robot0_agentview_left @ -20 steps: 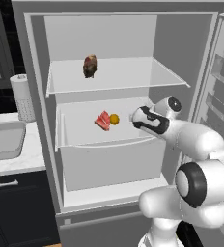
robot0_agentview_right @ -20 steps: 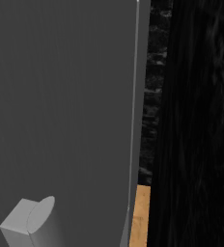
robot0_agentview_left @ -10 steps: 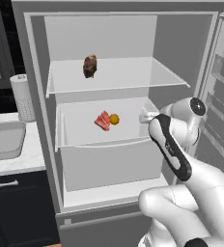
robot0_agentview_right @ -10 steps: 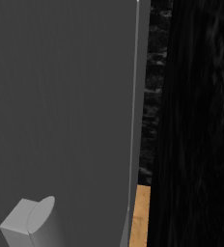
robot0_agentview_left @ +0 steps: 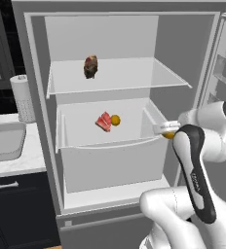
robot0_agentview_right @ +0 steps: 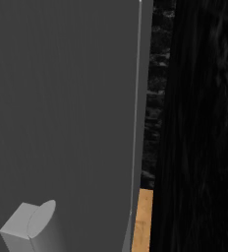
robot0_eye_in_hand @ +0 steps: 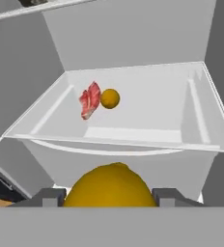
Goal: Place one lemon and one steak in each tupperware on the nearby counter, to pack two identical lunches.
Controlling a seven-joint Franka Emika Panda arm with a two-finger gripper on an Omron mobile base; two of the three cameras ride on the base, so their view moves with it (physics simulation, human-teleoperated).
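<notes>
Two lemons in sight: one clamped between the fingers of the gripper [robot0_eye_in_hand: 109,195], close to the hand camera, the other lemon [robot0_eye_in_hand: 109,98] lying on the clear shelf above the white fridge drawer [robot0_eye_in_hand: 191,103]. Held lemon [robot0_eye_in_hand: 110,187] sits with its small nub turned up toward the top of the hand view; long axis hard to judge from so close. Seen from the left base view, same held lemon [robot0_agentview_left: 169,135] shows as a bit of yellow at the gripper [robot0_agentview_left: 164,131], just outside that shelf's right front corner, in front of the open fridge [robot0_agentview_left: 32,73].

On the clear shelf above the drawer, red raw steak [robot0_eye_in_hand: 89,100] touching the loose lemon on its left in the hand view, long axis running roughly front to back, tilted on edge. Second, darker steak [robot0_agentview_left: 90,66] standing upright on the shelf above. Off to the left, marble counter [robot0_agentview_left: 22,163] with grey tupperware and paper towel roll [robot0_agentview_left: 22,97] by the fridge wall.
</notes>
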